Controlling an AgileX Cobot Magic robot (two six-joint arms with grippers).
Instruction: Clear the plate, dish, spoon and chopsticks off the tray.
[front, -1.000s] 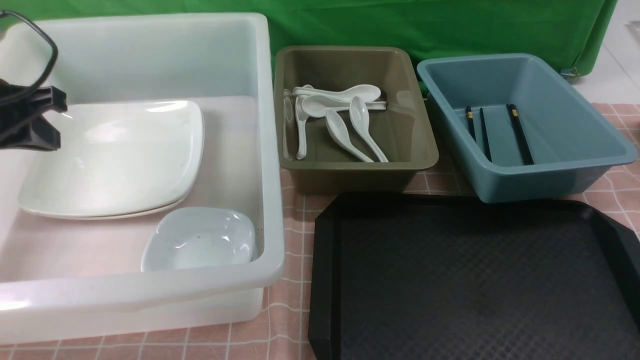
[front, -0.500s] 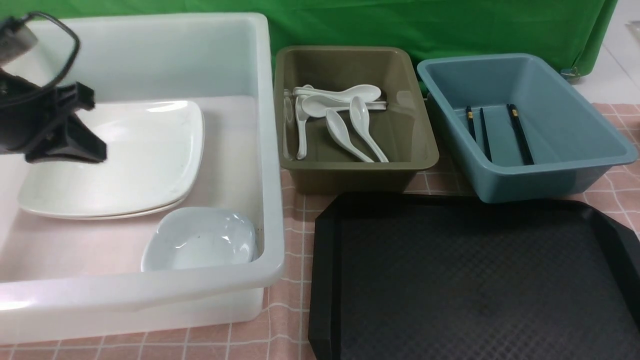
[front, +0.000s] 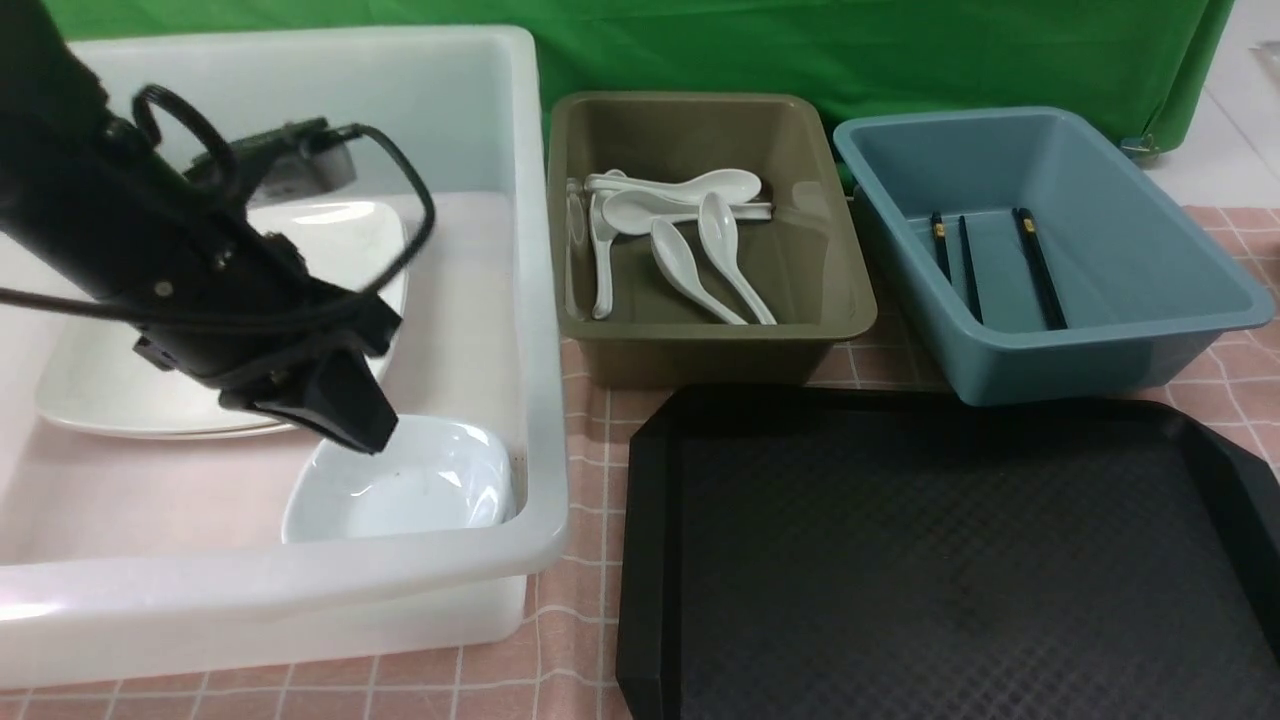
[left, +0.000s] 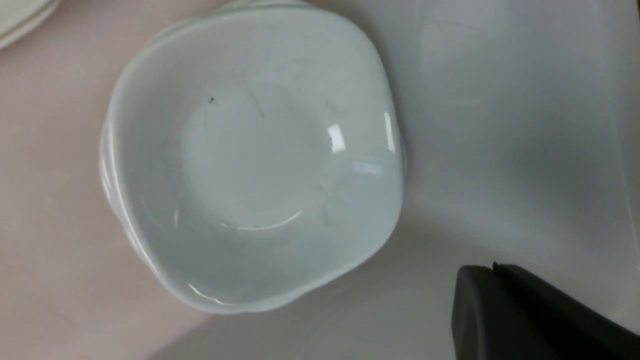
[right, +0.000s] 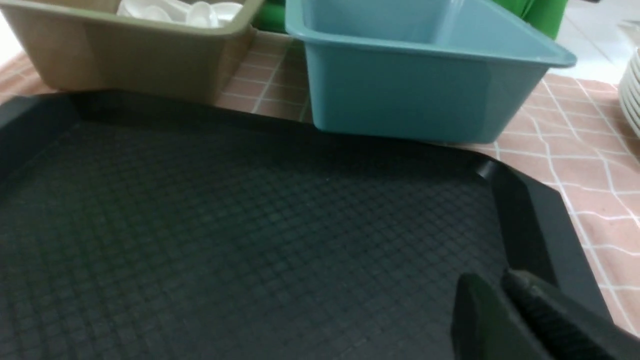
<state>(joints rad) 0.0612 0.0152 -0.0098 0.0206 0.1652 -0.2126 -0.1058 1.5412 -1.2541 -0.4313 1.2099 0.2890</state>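
Holding spoons (front: 690, 235) (several): olive tub (front: 815, 335)

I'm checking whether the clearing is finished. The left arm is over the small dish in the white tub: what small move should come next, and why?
Probably lift the left gripper up and back out of the white tub. Its jaws are shut and empty, the dish sits free on the tub floor beside the stacked plates, and the black tray looks bare, so nothing seems left to carry.
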